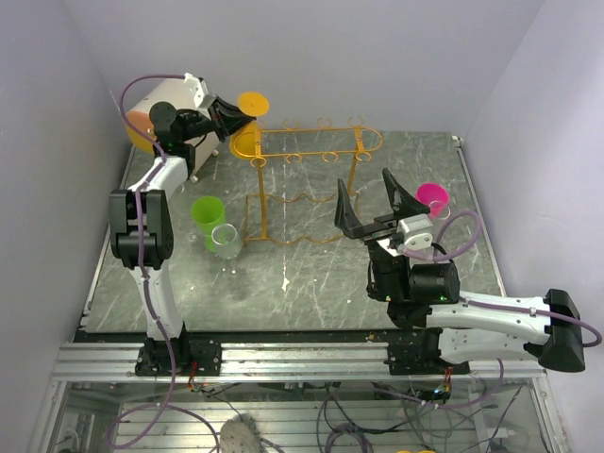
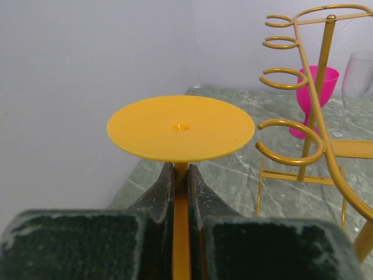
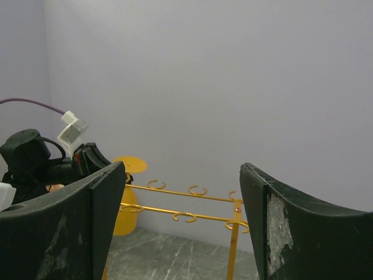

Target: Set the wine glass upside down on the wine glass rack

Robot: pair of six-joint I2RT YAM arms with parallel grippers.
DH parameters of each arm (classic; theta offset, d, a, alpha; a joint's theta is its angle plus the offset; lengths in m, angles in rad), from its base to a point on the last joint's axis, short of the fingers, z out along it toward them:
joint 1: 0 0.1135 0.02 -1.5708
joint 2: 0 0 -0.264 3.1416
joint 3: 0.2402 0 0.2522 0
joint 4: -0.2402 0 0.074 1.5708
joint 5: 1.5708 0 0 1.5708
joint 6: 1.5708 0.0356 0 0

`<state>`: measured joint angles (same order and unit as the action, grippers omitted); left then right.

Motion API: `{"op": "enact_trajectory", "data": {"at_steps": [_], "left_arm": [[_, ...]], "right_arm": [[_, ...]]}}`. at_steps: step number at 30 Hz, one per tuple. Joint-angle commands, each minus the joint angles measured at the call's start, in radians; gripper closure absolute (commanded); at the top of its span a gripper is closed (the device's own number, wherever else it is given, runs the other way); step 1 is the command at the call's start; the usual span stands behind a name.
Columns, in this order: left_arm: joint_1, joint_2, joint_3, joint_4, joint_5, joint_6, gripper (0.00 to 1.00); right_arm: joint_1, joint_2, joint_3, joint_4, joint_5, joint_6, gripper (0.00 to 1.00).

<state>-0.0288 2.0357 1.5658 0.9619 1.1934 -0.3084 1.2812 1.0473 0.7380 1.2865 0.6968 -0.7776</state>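
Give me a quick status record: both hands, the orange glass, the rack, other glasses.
left hand: shut on the orange wine glass stem
orange wine glass: inverted, base up, at the rack's left end, not in a loop yet
right hand: open, empty, near the pink glass
rack: upright, visible loops empty
others: green glass and clear glass, left of the rack; another clear glass by the pink glass

Left gripper (image 2: 180, 178) pinched tight, arm raised — right gripper (image 1: 366, 191) splayed wide, upturned.

Five wine glasses were in play: orange glass (image 1: 251, 102), green glass (image 1: 208, 212), two clear glasses (image 1: 226, 241), pink glass (image 1: 432, 198). And there was one rack (image 1: 302, 130).
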Motion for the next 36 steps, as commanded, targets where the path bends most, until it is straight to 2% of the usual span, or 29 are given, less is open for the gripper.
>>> {"op": "enact_trajectory", "data": {"at_steps": [1, 31, 34, 36], "left_arm": [[-0.018, 0.010, 0.000, 0.071, 0.040, -0.007, 0.93], [-0.018, -0.105, -0.167, 0.195, 0.120, -0.077, 0.93], [-0.017, -0.120, -0.184, 0.212, 0.127, -0.092, 0.93], [-0.016, -0.131, -0.193, 0.222, 0.134, -0.103, 0.93]], "right_arm": [[0.001, -0.006, -0.009, 0.038, 0.015, -0.026, 0.21], [-0.004, 0.041, -0.017, 0.054, 0.038, -0.060, 0.21], [-0.029, 0.068, 0.003, -0.014, 0.047, -0.030, 0.20], [-0.082, 0.091, 0.039, -0.115, 0.056, 0.058, 0.20]]}}
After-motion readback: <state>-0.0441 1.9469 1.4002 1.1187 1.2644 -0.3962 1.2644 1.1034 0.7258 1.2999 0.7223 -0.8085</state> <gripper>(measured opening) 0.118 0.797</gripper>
